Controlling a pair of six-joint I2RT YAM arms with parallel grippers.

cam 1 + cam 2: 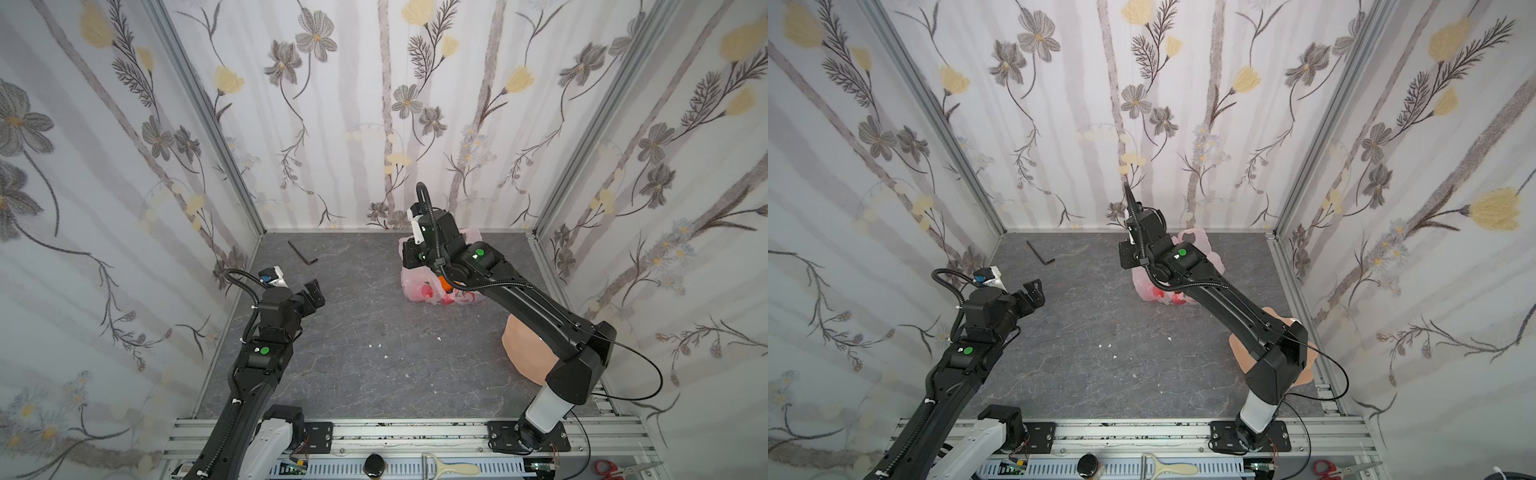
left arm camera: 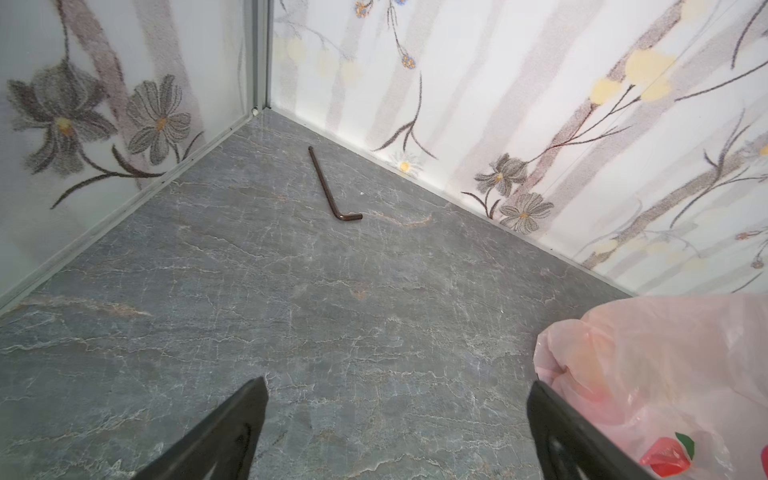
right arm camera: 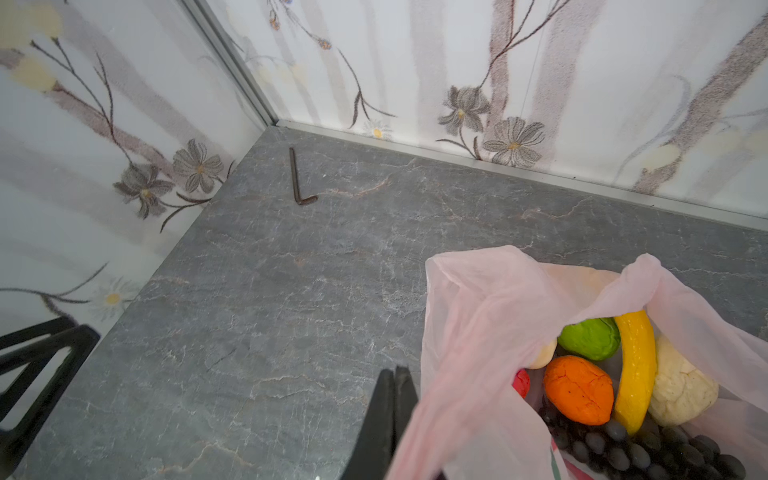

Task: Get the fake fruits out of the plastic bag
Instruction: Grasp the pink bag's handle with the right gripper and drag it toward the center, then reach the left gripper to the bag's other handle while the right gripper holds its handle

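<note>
Seeing a dark bent hex key (image 1: 299,252) lying flat on the grey surface (image 1: 353,374) near the back left corner. Noticing a peach dish (image 1: 523,347) sitting front right, red scissors (image 1: 606,467) resting beyond the front rail.

Light is bright, even and diffuse, and the pale far wall (image 1: 353,124) glows brightest in both top views. Shadows on the grey floor (image 1: 353,332) are faint and soft-edged. Glare is slight: a pale streak along the glossy banana (image 3: 636,374), and the plastic bag (image 2: 665,353) looks a little washed out. Wide-angle lenses bend the metal post (image 1: 198,95) on the left outward towards the frame edge. The wall prints look grainy and soft, while the hex key (image 2: 326,187) on the far left of the floor stays crisp.
</note>
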